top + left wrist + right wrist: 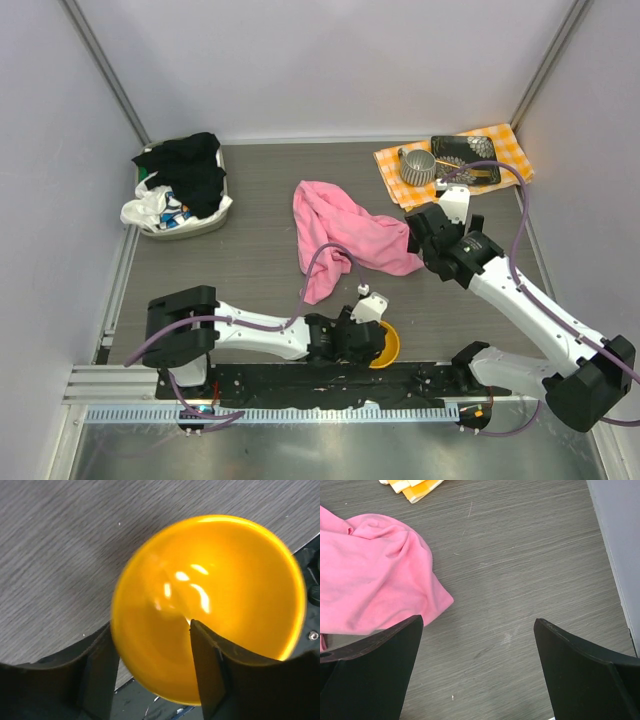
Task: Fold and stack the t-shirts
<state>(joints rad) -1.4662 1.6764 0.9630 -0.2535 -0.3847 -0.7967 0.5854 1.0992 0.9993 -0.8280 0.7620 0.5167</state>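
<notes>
A crumpled pink t-shirt lies in the middle of the table; its right corner shows in the right wrist view. More clothes, black and white, fill a basket at the back left. My right gripper is open and empty, well above bare table beside the shirt's right edge. My left gripper is low at the near table edge. It is open and straddles the rim of a yellow bowl, one finger inside and the other outside.
An orange checked cloth at the back right carries a metal cup and a dark tray. The yellow bowl overhangs the black base plate at the near edge. Walls close in left and right.
</notes>
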